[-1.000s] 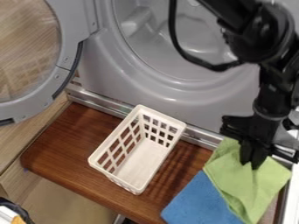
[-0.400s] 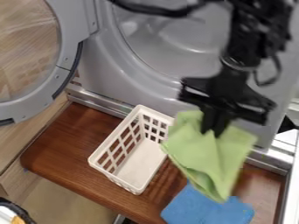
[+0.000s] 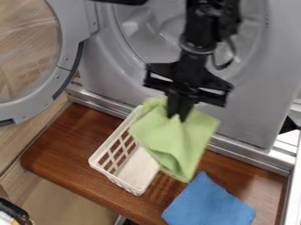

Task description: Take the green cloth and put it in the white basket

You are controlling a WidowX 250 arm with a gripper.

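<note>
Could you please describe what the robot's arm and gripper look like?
The arm is black, built of chunky, rounded segments, with a dark cable looping out at its side. The gripper is black too, with a wide, angular body that spreads to both sides above narrow dark fingers.

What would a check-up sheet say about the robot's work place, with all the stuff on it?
Surface: brown wooden board.
Job's things: green cloth held up, partly hiding the white basket, which stands upright on the board.
Clutter: blue cloth on the board, right of the basket; a partly seen black-and-white thing at the lower left corner.
Gripper: pinching the green cloth.
Cables: black cable looping beside the arm.
Surroundings: grey machine behind, round door open.
</note>
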